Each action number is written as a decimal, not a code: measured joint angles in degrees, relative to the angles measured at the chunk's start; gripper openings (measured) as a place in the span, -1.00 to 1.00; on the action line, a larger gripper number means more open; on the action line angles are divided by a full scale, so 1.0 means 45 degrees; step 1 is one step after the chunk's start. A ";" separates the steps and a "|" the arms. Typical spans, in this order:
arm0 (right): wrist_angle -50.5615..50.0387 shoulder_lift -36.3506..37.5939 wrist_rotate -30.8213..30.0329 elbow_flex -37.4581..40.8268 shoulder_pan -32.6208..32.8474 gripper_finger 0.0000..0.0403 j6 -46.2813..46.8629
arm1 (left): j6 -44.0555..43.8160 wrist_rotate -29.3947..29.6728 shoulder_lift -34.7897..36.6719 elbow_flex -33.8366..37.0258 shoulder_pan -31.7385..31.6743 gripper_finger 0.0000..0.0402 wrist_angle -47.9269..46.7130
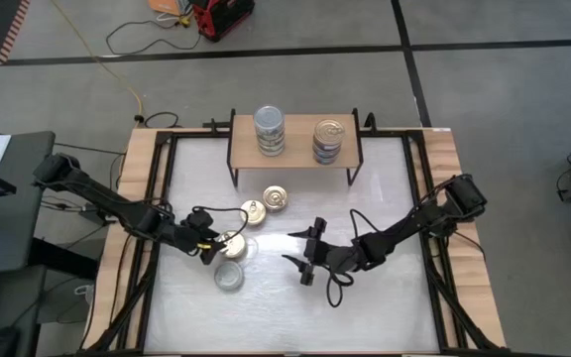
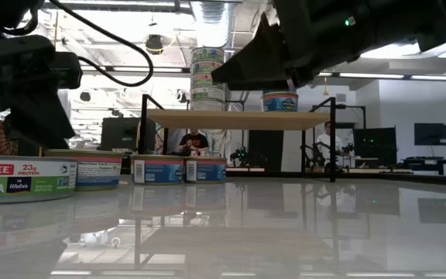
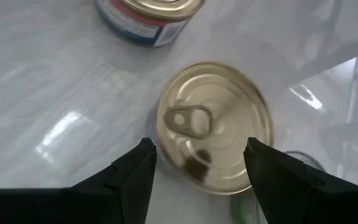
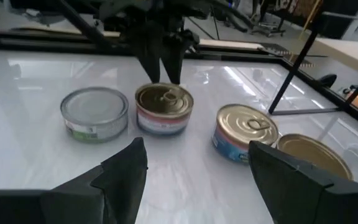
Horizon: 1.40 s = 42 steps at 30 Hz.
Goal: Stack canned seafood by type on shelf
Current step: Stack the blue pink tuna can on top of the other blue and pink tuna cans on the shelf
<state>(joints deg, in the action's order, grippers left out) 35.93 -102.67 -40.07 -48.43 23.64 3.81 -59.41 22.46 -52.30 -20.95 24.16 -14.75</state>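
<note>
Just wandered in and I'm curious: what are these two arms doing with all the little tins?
They are sorting tins onto the small wooden shelf, where two stacks already stand. The left gripper is open, straddling a gold-lidded tin on the table, apparently about to grab it. The right gripper hangs open mid-table, holding nothing. Three more tins wait nearby.

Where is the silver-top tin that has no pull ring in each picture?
High view: the silver-lid tin lies on the white table, nearest the front edge, just below the left hand.
Low view: probably the tuna tin at far left; its lid is hidden.
Left wrist view: not clearly in it.
Right wrist view: leftmost of the tins.
Shared landmark: the gold pull-tab tin beside it, under the left hand.
</note>
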 joint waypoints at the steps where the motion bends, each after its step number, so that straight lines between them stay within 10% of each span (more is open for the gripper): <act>1: 0.0036 0.0000 -0.0005 -0.0004 -0.0002 0.52 -0.0017 | -0.0003 0.0012 -0.0036 0.0000 0.0000 0.16 0.0073; 42: -0.0503 0.0272 -0.0092 -0.0004 0.0403 0.52 -0.0990 | -0.0555 0.0713 -0.2813 -0.2069 0.0094 -0.01 -0.1708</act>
<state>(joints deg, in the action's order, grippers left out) 33.67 -101.45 -40.49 -48.45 25.45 -0.64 -61.90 25.67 -64.96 -30.26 24.58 -22.43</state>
